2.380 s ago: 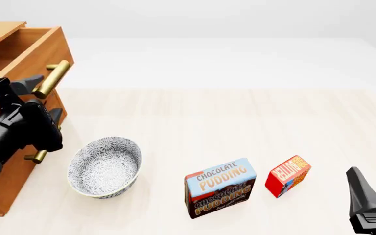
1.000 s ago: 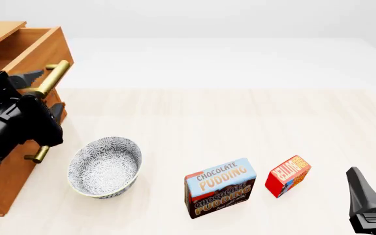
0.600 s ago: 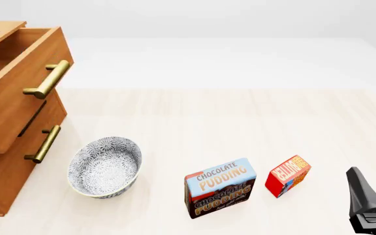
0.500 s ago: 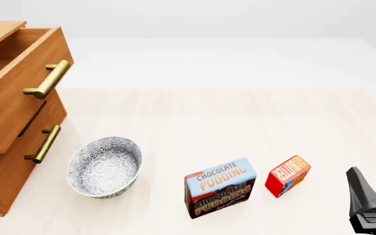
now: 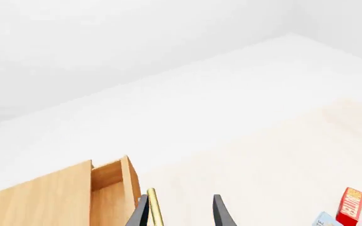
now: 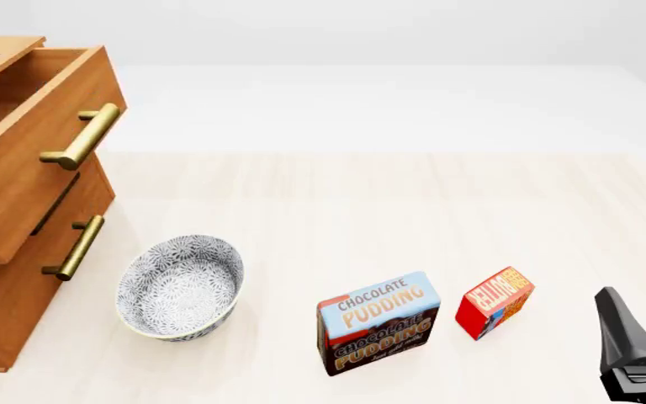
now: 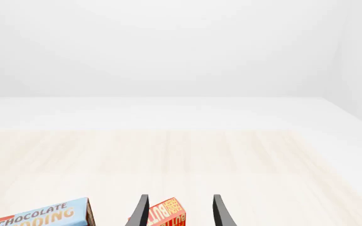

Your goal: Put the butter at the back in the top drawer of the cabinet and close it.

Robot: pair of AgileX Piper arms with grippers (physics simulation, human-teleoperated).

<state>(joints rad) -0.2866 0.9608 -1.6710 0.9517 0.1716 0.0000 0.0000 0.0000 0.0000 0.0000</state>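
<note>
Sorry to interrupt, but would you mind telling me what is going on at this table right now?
Nothing is being held. The top drawer of the cabinet is open. The butter stands on the table beside the pudding box, with a patterned bowl nearer the cabinet. The right end effector is open, with the butter ahead of its fingers; the left end effector is open, away from the drawer handle.

Pale wooden table (image 6: pixel 413 202) — cabinet (image 6: pixel 9 278), bowl (image 6: pixel 179 286), pudding box (image 6: pixel 378 323), butter (image 6: pixel 494 302).

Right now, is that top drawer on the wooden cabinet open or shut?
Open. The top drawer juts out from the cabinet, its front well ahead of the lower drawer's, and the hollow behind its front panel shows.
</note>
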